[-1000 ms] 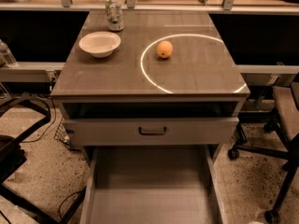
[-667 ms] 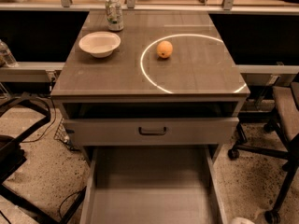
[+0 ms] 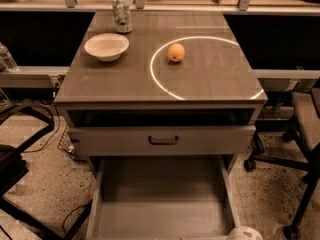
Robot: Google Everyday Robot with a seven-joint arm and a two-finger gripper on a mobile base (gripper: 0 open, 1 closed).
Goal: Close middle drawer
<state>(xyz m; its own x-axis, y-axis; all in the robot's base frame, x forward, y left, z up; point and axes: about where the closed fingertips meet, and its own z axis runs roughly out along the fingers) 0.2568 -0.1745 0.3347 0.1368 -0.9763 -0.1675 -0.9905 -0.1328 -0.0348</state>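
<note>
The middle drawer (image 3: pixel 160 204) is a wide grey-brown wood-grain tray pulled far out toward me from the cabinet. Its tray holds nothing, and its front panel and handle are cut off by the bottom edge. Above it, the taller-fronted top drawer (image 3: pixel 100 141) with a dark handle (image 3: pixel 163 140) stands slightly out from the cabinet. A white rounded part of my gripper (image 3: pixel 243 233) shows at the bottom edge, just right of the tray's front right corner.
On the cabinet top (image 3: pixel 210 79) sit a white bowl (image 3: pixel 106 46), an orange (image 3: pixel 175 52) inside a projected ring of light, and a can (image 3: pixel 121 14). An office chair (image 3: pixel 305 134) stands at the right. Dark frames and cables (image 3: pixel 30 149) lie on the floor at the left.
The white part of my gripper has come up into view at the bottom right. The middle drawer has slid in a little. The top drawer and the things on top have not moved.
</note>
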